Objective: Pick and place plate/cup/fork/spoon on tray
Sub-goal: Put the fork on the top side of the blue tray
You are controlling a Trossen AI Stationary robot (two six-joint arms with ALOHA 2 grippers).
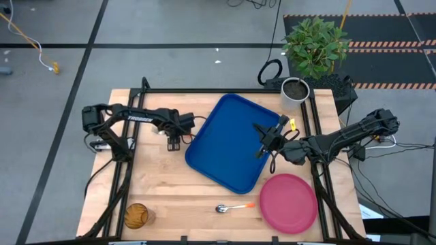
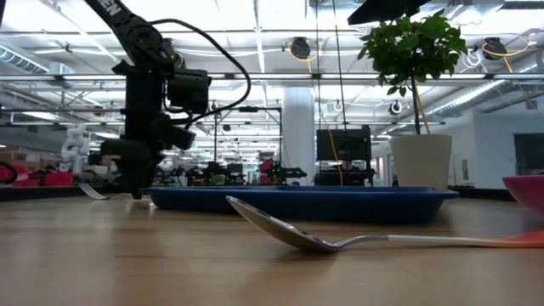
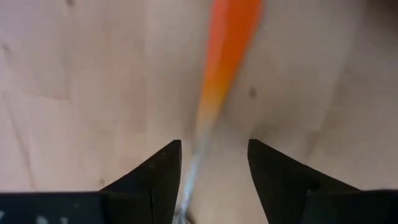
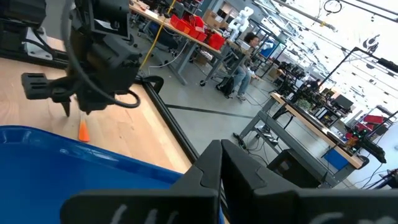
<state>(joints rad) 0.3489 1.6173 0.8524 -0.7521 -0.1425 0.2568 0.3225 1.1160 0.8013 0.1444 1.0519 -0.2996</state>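
Note:
The fork lies on the wooden table just left of the blue tray (image 1: 228,143); its orange handle (image 3: 227,43) and silver neck (image 3: 198,146) show in the left wrist view, and its tines (image 2: 89,189) in the low view. My left gripper (image 1: 174,138) is open and low over the fork, one finger on each side of the neck. My right gripper (image 1: 264,141) is shut and empty above the tray's right part. The spoon (image 1: 231,207) lies near the front edge, bowl up. The pink-red plate (image 1: 288,202) lies at the front right. The amber cup (image 1: 135,216) stands at the front left.
A white pot (image 1: 295,90) with a green plant stands at the table's far right corner, behind the tray. Black frame rails run along the table's left, right and far edges. Bare wood lies between the tray and the spoon.

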